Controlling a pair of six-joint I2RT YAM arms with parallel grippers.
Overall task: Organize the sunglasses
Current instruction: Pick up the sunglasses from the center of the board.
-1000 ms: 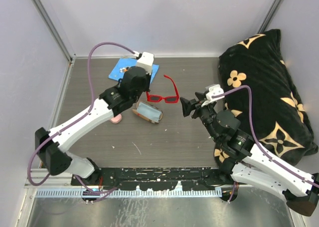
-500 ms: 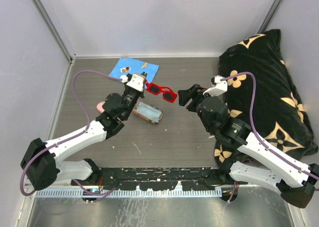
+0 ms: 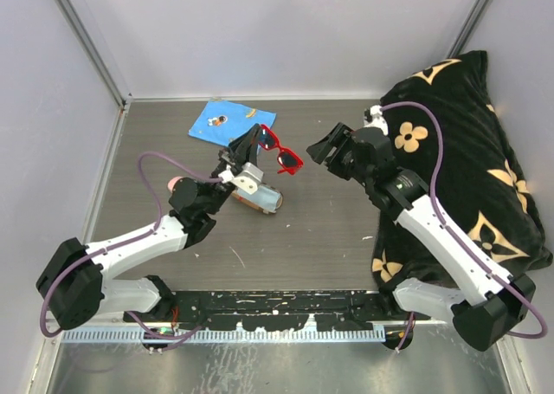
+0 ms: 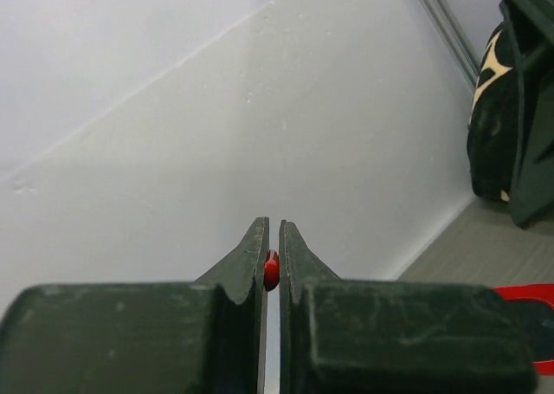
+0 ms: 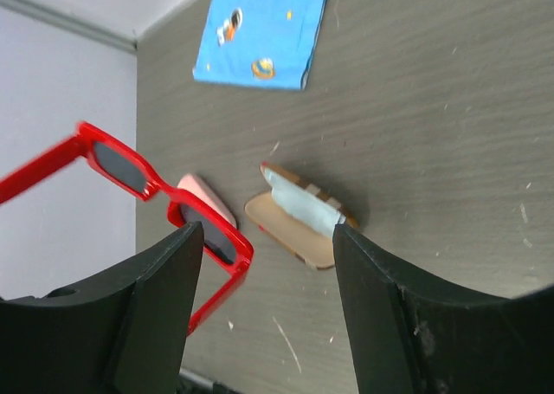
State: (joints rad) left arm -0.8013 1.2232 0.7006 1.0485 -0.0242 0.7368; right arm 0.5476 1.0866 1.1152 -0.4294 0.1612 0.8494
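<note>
The red sunglasses (image 3: 282, 155) hang in the air above the table, pinched by one temple arm in my left gripper (image 3: 256, 138), which is shut on them. In the left wrist view only a red sliver (image 4: 271, 270) shows between the closed fingers, with part of the frame (image 4: 525, 292) at the lower right. My right gripper (image 3: 322, 154) is open just to the right of the glasses, not touching them. In the right wrist view the red sunglasses (image 5: 163, 190) sit beside the left finger (image 5: 164, 273), outside the gap of my right gripper (image 5: 264, 231).
An open brown glasses case (image 3: 258, 197) with pale blue lining lies under the glasses. A pink case (image 3: 177, 184) peeks out behind my left arm. A blue cloth (image 3: 231, 120) lies at the back. A black patterned cushion (image 3: 467, 169) fills the right side.
My left gripper rose and tilted up, keeping the red sunglasses over about the same spot. My right gripper sank a little and moved farther back, staying open beside them.
</note>
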